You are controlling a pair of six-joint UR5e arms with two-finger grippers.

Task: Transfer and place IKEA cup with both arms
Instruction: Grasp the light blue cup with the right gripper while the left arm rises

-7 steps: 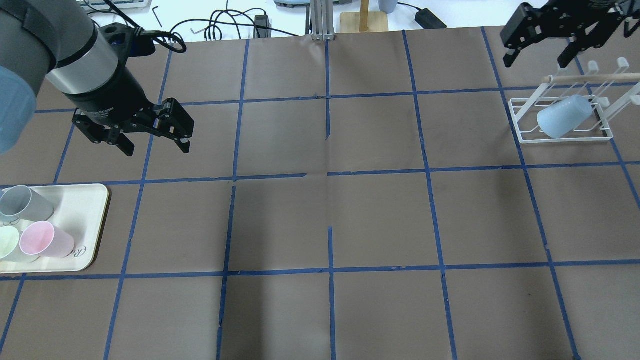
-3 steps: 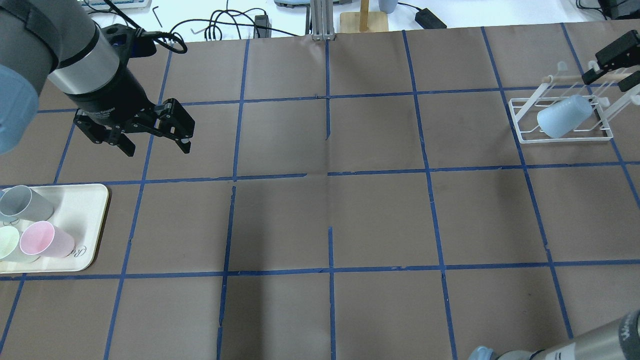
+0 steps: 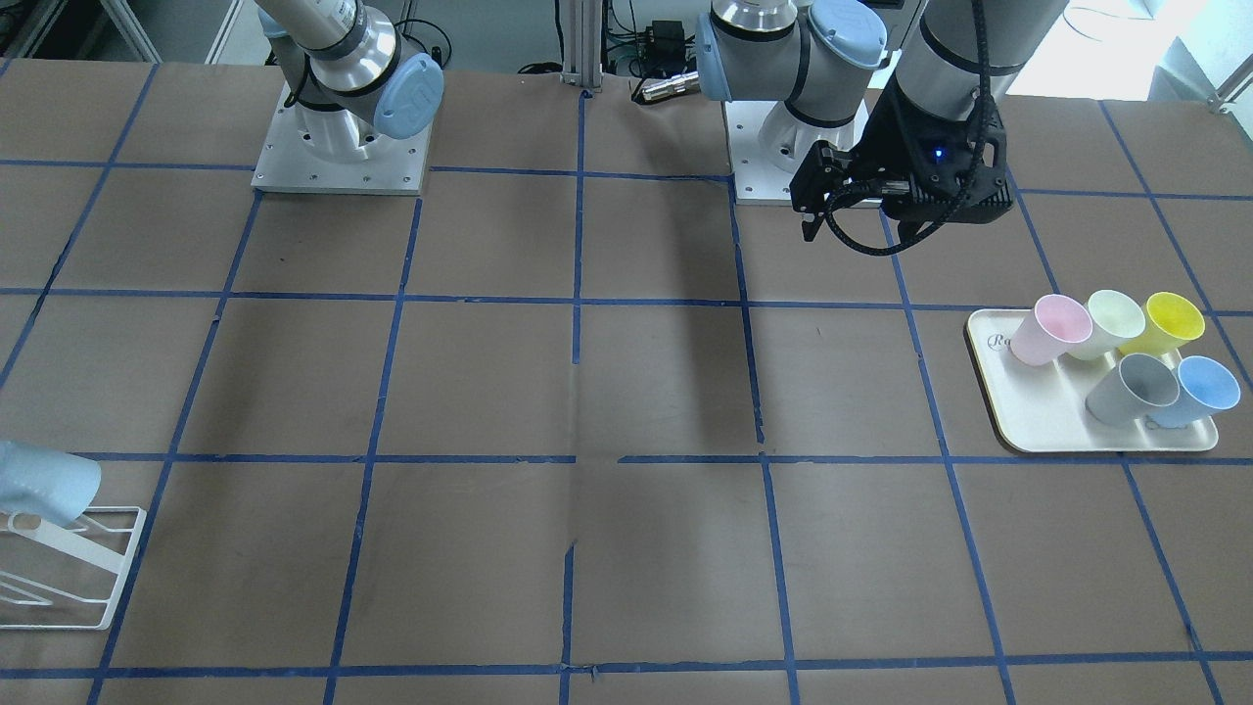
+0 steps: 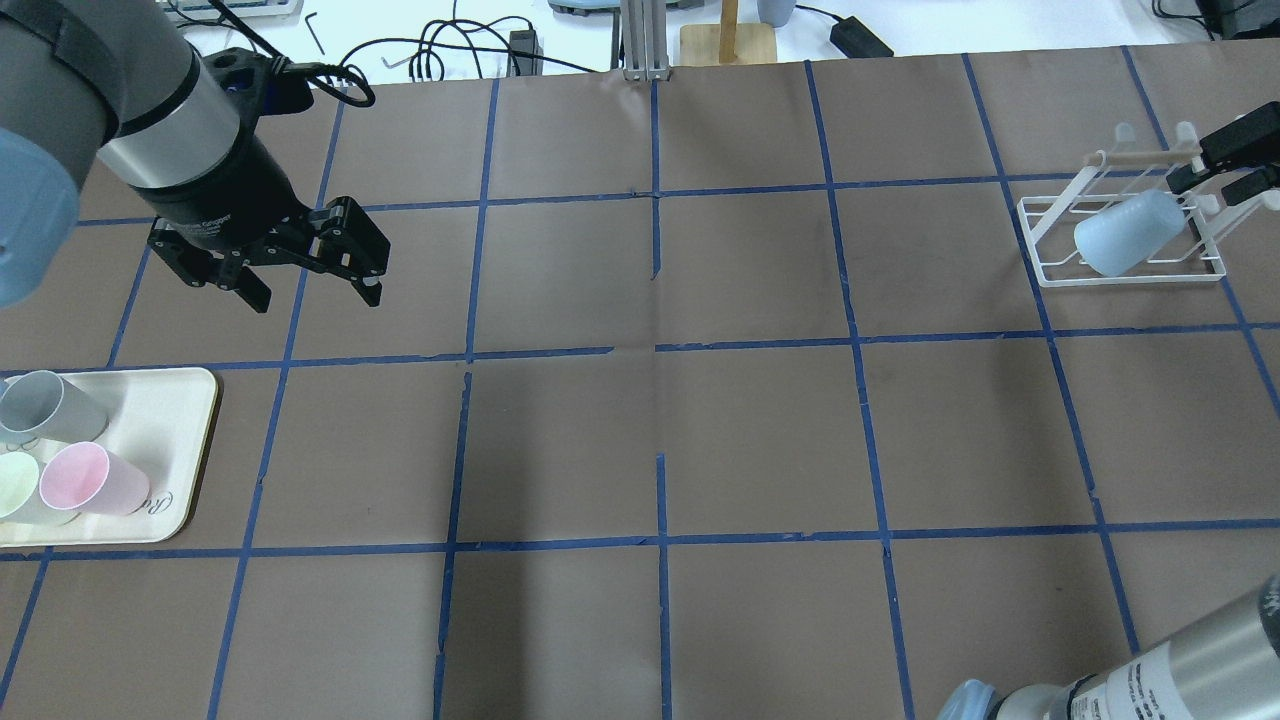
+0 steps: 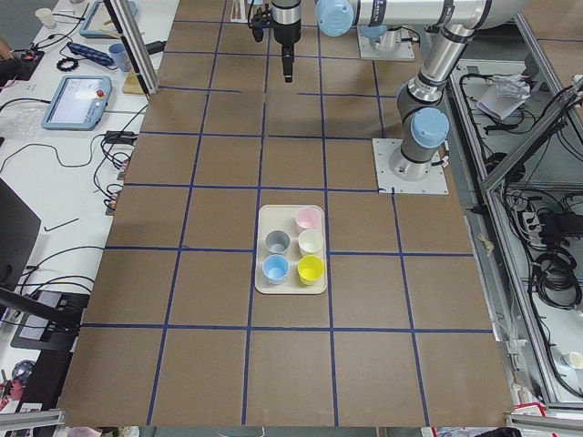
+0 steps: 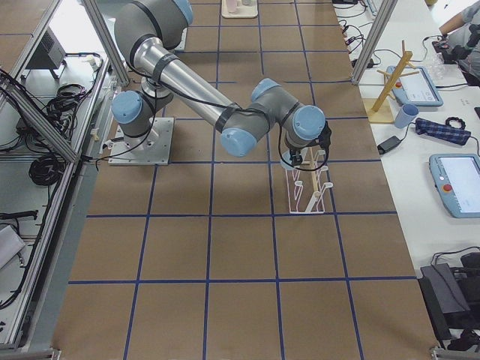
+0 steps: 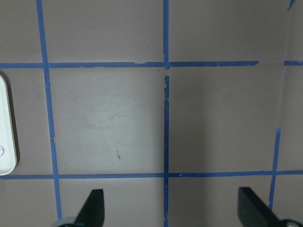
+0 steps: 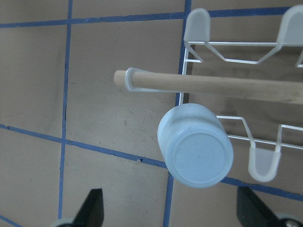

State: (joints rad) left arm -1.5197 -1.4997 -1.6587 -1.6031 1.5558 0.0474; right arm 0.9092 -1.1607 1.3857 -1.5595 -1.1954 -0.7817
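Overhead, the picture border crops the right hand (image 4: 1205, 172) at the counter's (image 4: 760, 430) right edge and the tray (image 4: 180, 430) at its left. The front view cuts off the rack (image 3: 69, 546) and blue cup (image 3: 44, 485).

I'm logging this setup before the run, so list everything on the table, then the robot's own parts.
Pale blue plastic tumbler: one, tipped on the rack, robot's right end.
White wire rack with wooden dowel: one, robot's right end.
Cream rectangular tray: one, robot's left end.
Plastic cups: five, pink, pale green, yellow, grey, blue, on the tray.
Brown paper table cover: one, blue tape grid.
Left pincer: one, black, open, above bare table.
Right pincer: one, black, open, over the rack.
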